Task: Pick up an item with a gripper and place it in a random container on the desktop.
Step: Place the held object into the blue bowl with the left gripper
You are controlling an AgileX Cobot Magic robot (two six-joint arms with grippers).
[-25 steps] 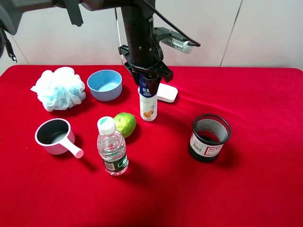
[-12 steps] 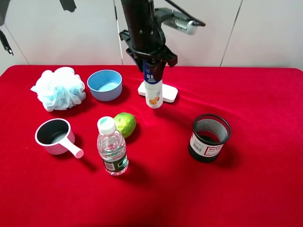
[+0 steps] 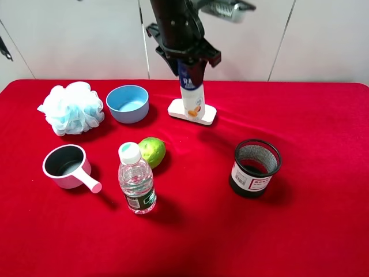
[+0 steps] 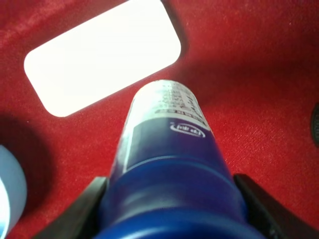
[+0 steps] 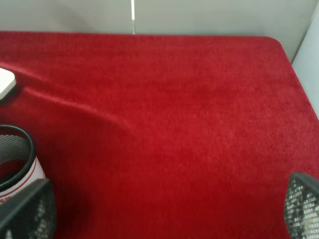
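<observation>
The left gripper [image 3: 190,62] is clamped on the blue cap of the bottle [image 3: 193,101], which hangs below it over a white pad [image 3: 175,108].

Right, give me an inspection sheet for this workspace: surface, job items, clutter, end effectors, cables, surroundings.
Surface: red cloth desktop, slightly wrinkled near the white pad.
Job's things: white bottle with a dark blue cap, gripped at the cap and apparently raised over the white pad; light blue bowl, empty, to its left in the exterior view.
Clutter: bath pouf, pink-handled scoop cup, lime, clear water bottle, black mesh cup.
End effectors: left end effector shut on the white bottle; right end effector open, holding nothing.
Cables: a black one along the left arm at its wrist.
Surroundings: white wall panels behind the table.
</observation>
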